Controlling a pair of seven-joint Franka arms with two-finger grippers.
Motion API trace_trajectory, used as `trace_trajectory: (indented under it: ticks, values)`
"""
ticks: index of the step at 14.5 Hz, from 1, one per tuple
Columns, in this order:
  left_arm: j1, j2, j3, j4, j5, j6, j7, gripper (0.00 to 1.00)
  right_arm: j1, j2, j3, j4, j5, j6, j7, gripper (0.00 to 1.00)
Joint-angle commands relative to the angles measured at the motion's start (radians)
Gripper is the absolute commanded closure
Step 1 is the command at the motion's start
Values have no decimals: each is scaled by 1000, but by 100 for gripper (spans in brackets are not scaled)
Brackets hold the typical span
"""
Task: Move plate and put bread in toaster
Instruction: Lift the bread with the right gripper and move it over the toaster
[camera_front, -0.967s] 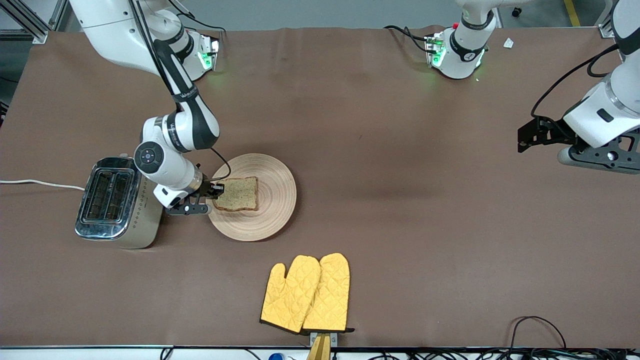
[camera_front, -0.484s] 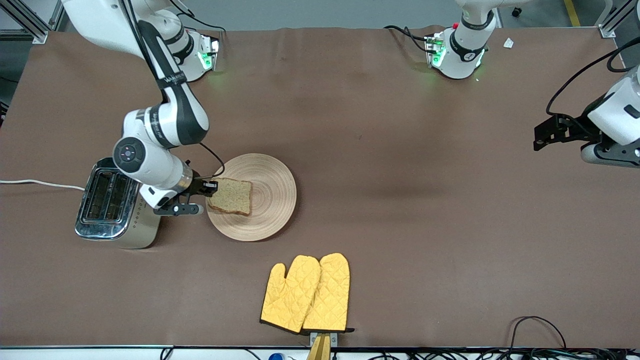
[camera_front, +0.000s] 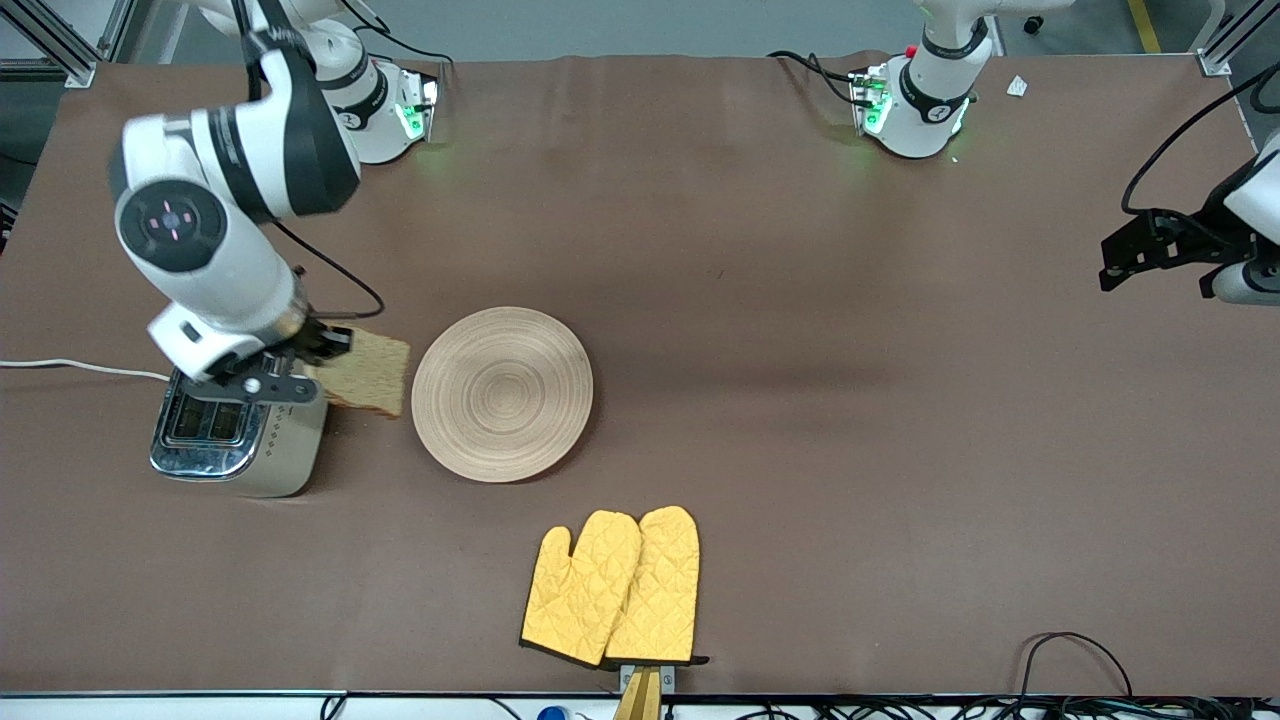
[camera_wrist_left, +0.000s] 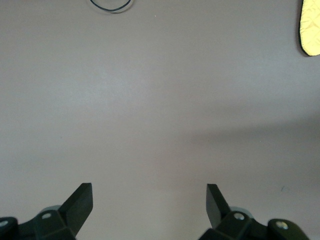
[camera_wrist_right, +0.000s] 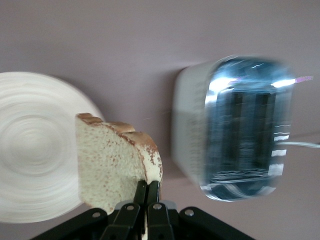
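Bread pinched by right tool; wrist view shows toaster slots

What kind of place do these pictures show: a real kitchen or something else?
Probably a robot lab, not a kitchen. Two arms stand bolted to a cloth-covered table, loose cables trail along its edge, and the toaster, plate and oven mitts look like staged props.

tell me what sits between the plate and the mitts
Nothing: the front view shows only bare brown table between the plate and the mitts.
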Motion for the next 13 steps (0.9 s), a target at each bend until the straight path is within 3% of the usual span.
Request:
trace_trajectory:
  ticks: [1, 7, 13]
  values:
    - [-35, -90, 15, -125, 5, 78, -26, 0, 36, 11, -1, 62, -199, -80, 35, 100]
    - [-21, -109, 15, -164, -7, 135, -23, 0, 20, 28, -4, 48, -465, -153, 81, 100]
    - [-20, -95, 14, -150, -33, 134, -42, 0, -49, 138, -9, 50, -497, -192, 150, 100]
